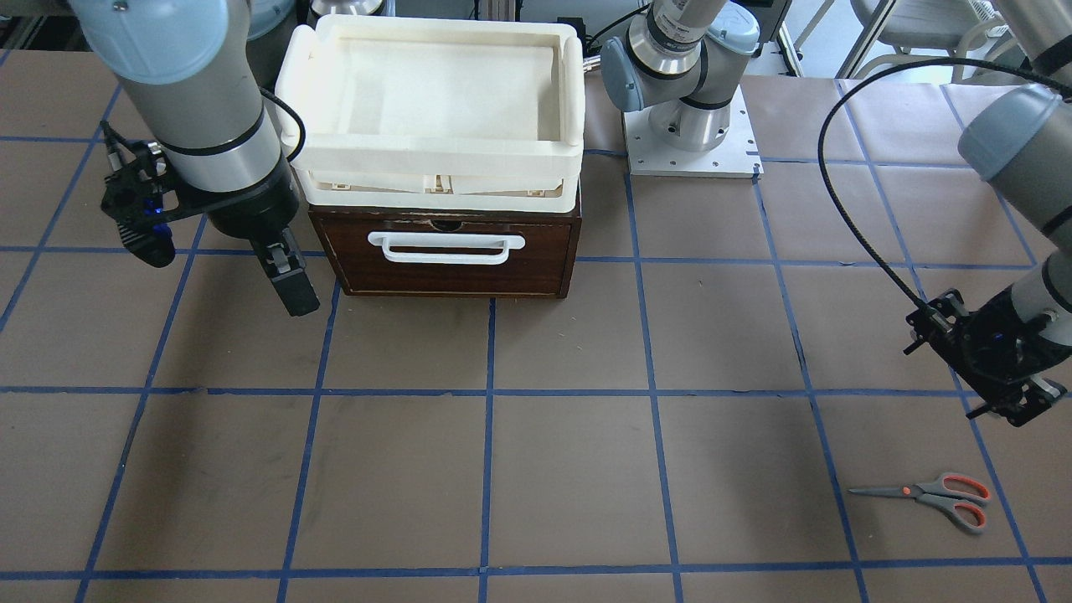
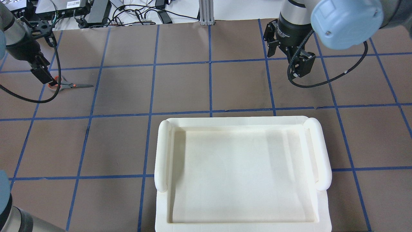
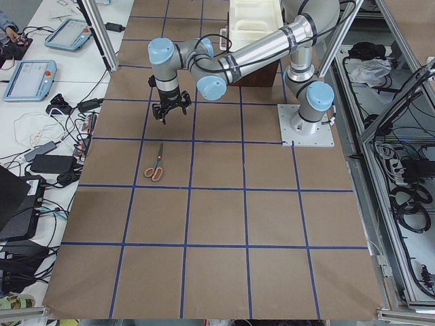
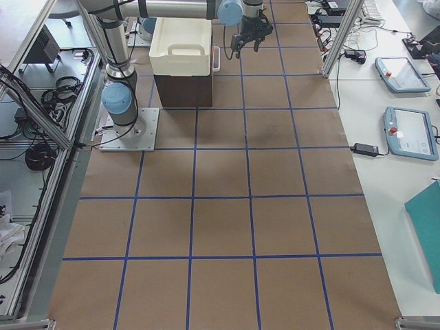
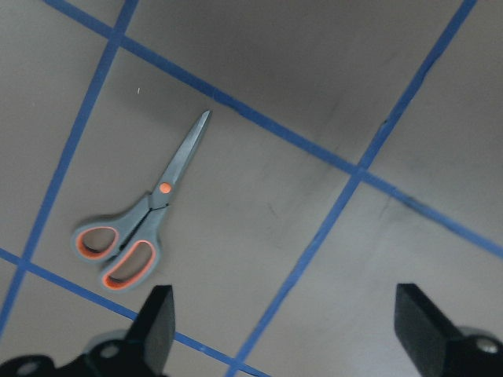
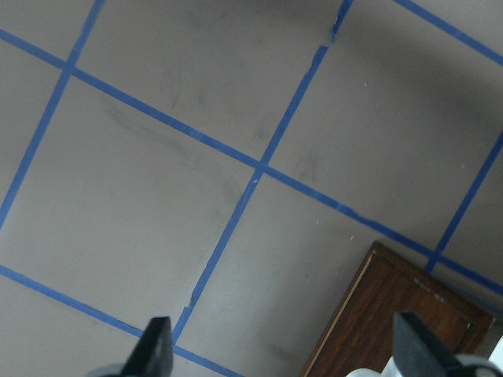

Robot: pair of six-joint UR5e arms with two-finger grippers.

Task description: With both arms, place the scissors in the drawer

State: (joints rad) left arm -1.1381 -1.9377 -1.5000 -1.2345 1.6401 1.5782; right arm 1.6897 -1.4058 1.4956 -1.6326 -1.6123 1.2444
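Note:
The scissors [image 1: 930,497] lie flat on the brown table, closed, also in the left wrist view [image 5: 145,216] and the overhead view [image 2: 72,85]. My left gripper [image 5: 287,322] hangs open and empty above the table, with the scissors just off its left finger. The dark wooden drawer [image 1: 448,260] is shut, its white bar handle [image 1: 446,248] facing the operators' side. My right gripper [image 6: 283,349] is open and empty, hovering beside the drawer box on the handle side [image 1: 289,285]. The box's corner shows in the right wrist view [image 6: 393,314].
A cream-white plastic tray [image 1: 310,92] sits on top of the wooden box and hides it in the overhead view [image 2: 161,154]. The left arm's base plate [image 1: 737,155] stands beside the box. Blue tape lines grid the table.

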